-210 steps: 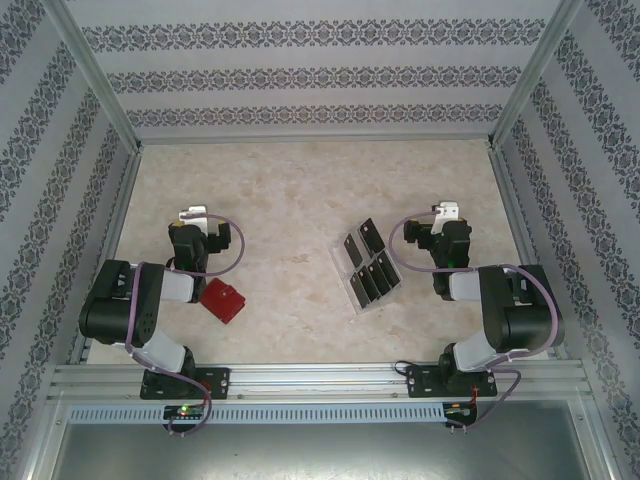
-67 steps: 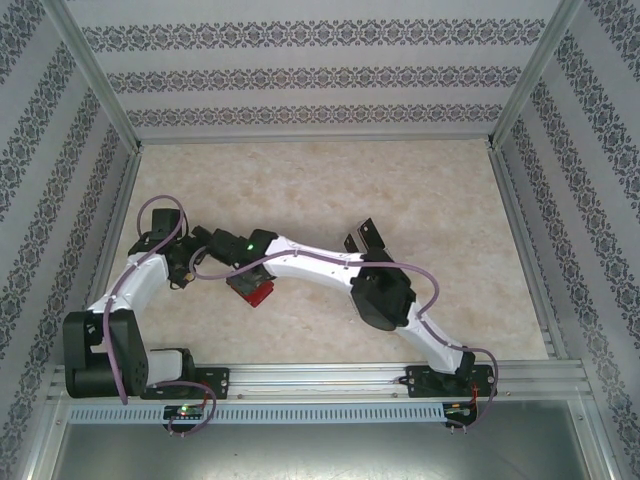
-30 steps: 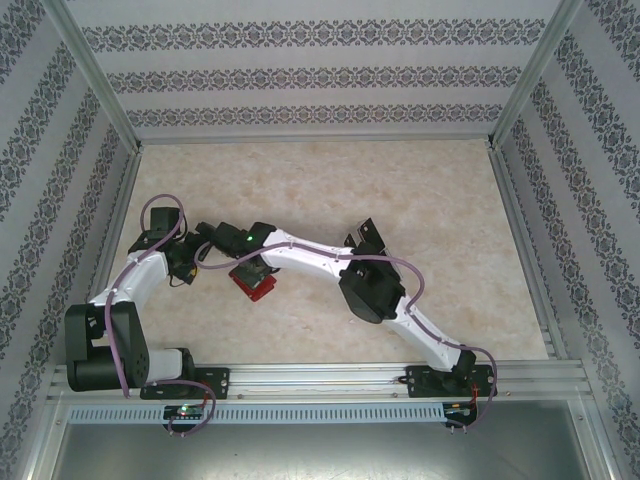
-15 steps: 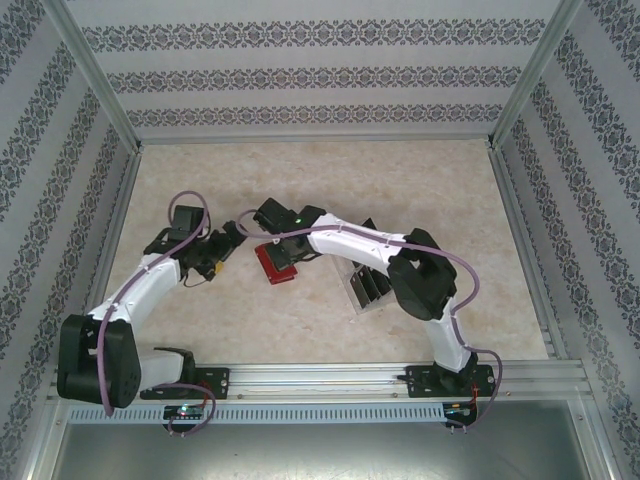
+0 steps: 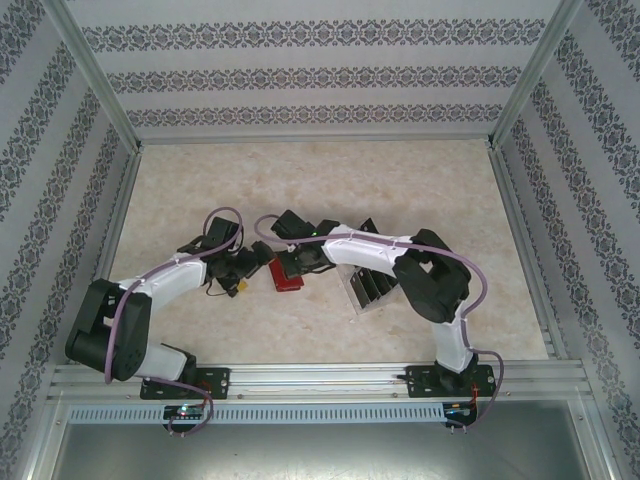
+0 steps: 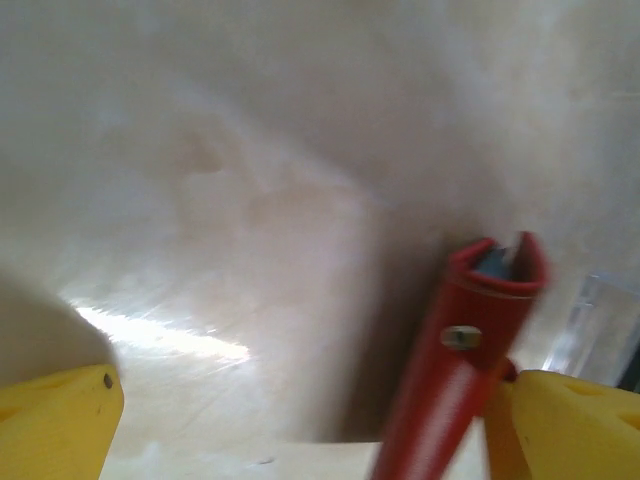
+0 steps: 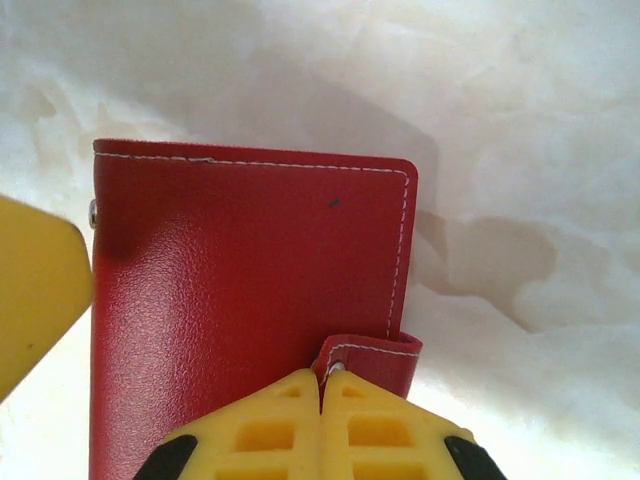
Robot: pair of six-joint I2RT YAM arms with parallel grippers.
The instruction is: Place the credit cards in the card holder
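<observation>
Currently I log the right gripper (image 7: pixel 320 385) fully closed, its yellow fingertips pinching the snap tab (image 7: pixel 368 352) of the red card holder (image 7: pixel 240 300). The holder sits near the middle of the marbled table (image 5: pixel 300 180), just left of the clear tray (image 5: pixel 362 303) where the dark credit cards (image 5: pixel 370 282) lie. My left gripper (image 6: pixel 310 415) is spread as wide as it goes and holds nothing; from its wrist camera the card holder appears edge-on and leaning between the fingers, close against the one at the right of that view.
</observation>
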